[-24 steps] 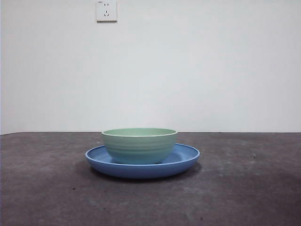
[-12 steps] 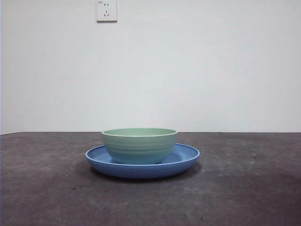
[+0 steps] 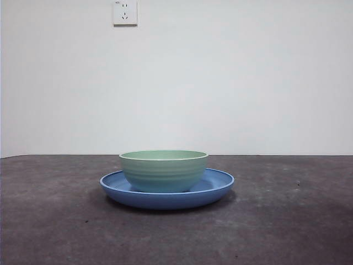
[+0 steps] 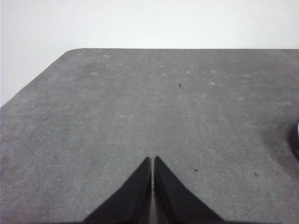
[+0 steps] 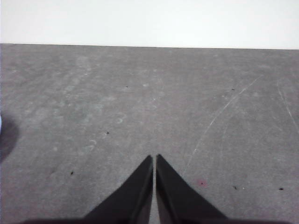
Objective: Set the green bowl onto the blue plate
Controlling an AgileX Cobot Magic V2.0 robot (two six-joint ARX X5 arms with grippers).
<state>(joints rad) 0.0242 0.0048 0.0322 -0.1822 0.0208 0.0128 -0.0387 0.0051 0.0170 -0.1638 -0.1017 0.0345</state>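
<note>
Dark grey, speckled table (image 3: 55, 232) in the foreground, scuffed and matte, stretching level toward the wall. Just beyond, centre frame: the blue plate (image 3: 218, 185), wide, shallow and glossy, lying flat on the tabletop. Seated upright on the plate, roughly at its middle: the green bowl (image 3: 164, 172), pale mint with faint ridges round its outer wall and a lighter rim, narrower than the plate, blue rim showing on both sides. Judged from this arrangement, task apparently complete, bowl resting where asked.

No arm anywhere in the front view. In the left wrist view, left gripper (image 4: 152, 161) pinched together, tips touching or nearly so, holding nothing, hanging over bare table well apart from the crockery. In the right wrist view, right gripper (image 5: 153, 159) likewise closed down to a hairline slit, empty, over a scratched stretch of the same surface.

As for handling, likely a rigid, light bowl, perhaps plastic or ceramic, smooth enough to slip against a glossy plate if nudged. Best hold, by the look of it: pinched across the rim wall, one jaw inside and one outside, ridges offering some purchase.

Farthest back, a plain white wall (image 3: 248, 83) with a white socket (image 3: 125, 12) high up.
</note>
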